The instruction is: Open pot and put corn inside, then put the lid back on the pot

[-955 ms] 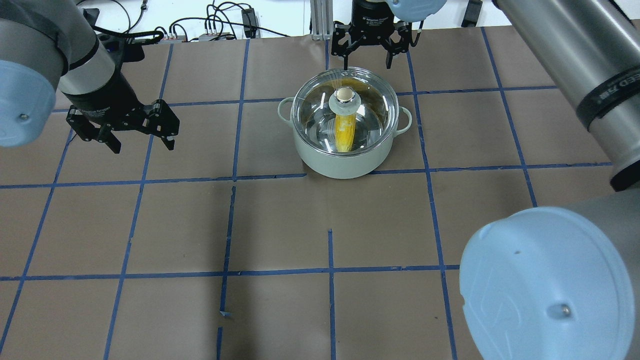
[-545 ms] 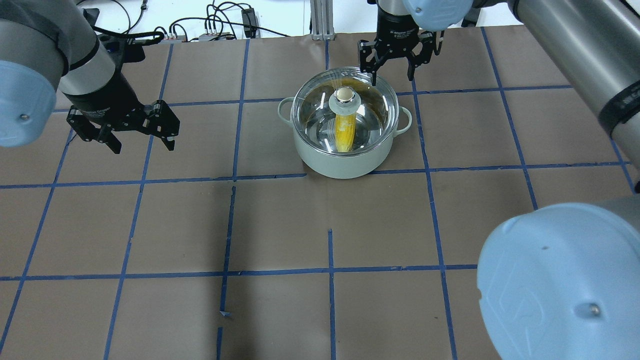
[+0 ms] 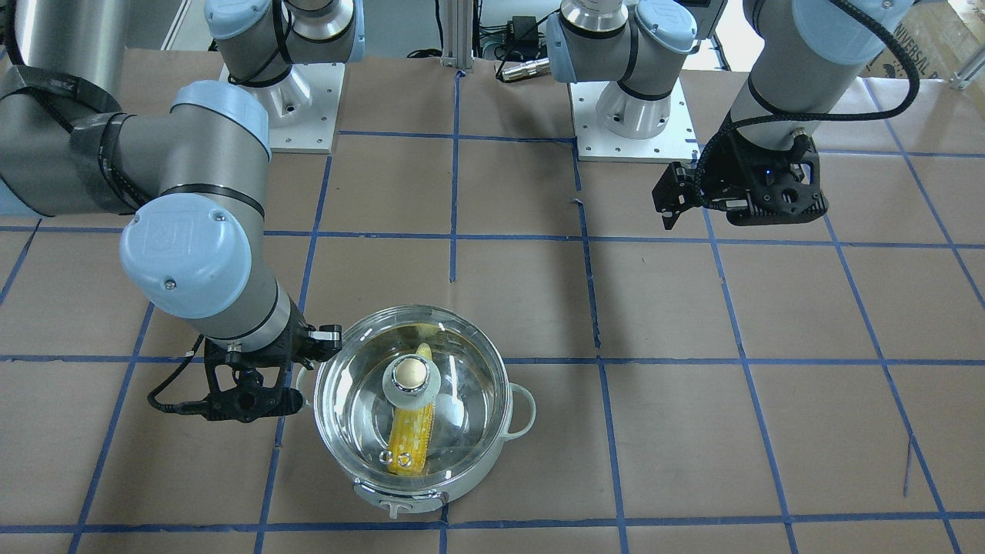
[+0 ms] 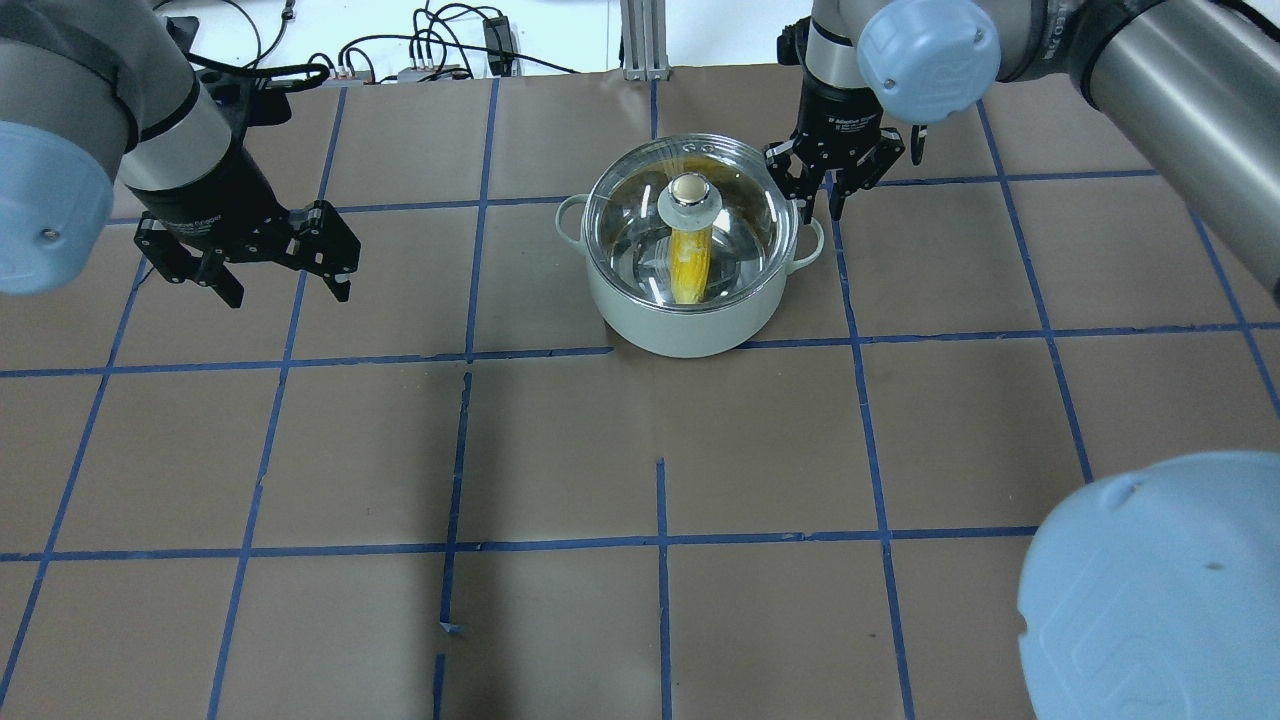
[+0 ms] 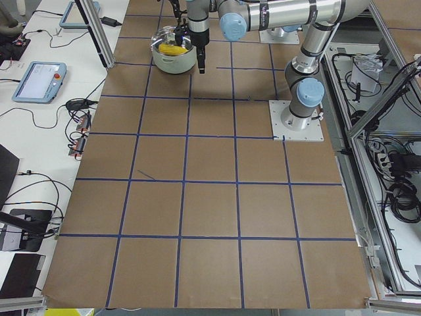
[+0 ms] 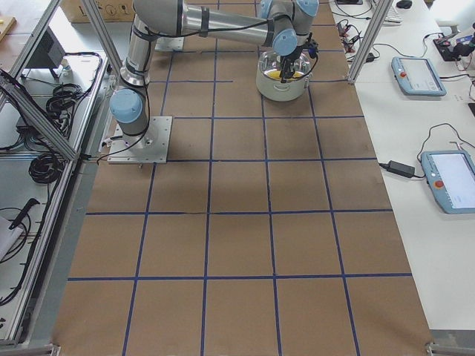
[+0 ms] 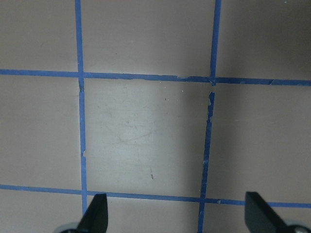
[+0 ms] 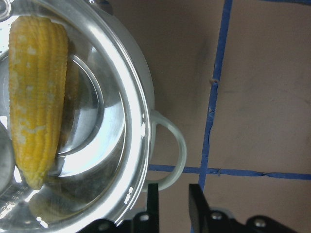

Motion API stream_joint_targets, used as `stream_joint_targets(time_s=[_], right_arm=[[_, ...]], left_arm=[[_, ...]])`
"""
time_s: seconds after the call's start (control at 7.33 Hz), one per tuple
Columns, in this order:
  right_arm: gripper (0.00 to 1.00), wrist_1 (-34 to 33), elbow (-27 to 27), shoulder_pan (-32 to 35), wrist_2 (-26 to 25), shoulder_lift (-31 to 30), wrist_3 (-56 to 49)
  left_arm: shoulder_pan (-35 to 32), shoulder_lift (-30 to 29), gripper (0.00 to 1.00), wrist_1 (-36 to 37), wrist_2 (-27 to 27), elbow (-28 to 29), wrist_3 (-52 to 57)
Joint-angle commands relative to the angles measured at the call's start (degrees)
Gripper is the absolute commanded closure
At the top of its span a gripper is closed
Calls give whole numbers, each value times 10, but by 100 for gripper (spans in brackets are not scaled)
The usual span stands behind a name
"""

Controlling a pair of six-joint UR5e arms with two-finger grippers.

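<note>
The mint-green pot (image 4: 690,325) stands at the table's far middle with the clear glass lid (image 4: 745,215) on it, pale knob (image 4: 688,192) up. The yellow corn (image 4: 690,262) lies inside under the lid and also shows in the right wrist view (image 8: 36,97). My right gripper (image 4: 820,208) hangs by the pot's right loop handle (image 8: 171,145), its fingers (image 8: 195,199) drawn close with a narrow gap and nothing between them. My left gripper (image 4: 285,290) hovers far to the left, open and empty, over bare paper (image 7: 146,136).
Brown paper with blue tape squares covers the table (image 4: 660,450). Cables and a metal post (image 4: 640,40) lie along the far edge. The right arm's elbow (image 4: 1160,590) fills the lower right of the overhead view.
My right gripper has moved from behind the pot round to its right handle and lower, and its fingers have closed in from wide open. Left arm, pot, lid and corn are still.
</note>
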Motion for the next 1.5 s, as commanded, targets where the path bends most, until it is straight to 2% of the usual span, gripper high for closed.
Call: stream_joint_targets(time_s=[0.0,1.36], right_arm=[[80,-9,17,2,3,-3,2],[79,-28,31,4,28,-1,27]], left_arm=[[-1,-1,0,0,0,0,0],[-1,5,0,-1,0,-3,3]])
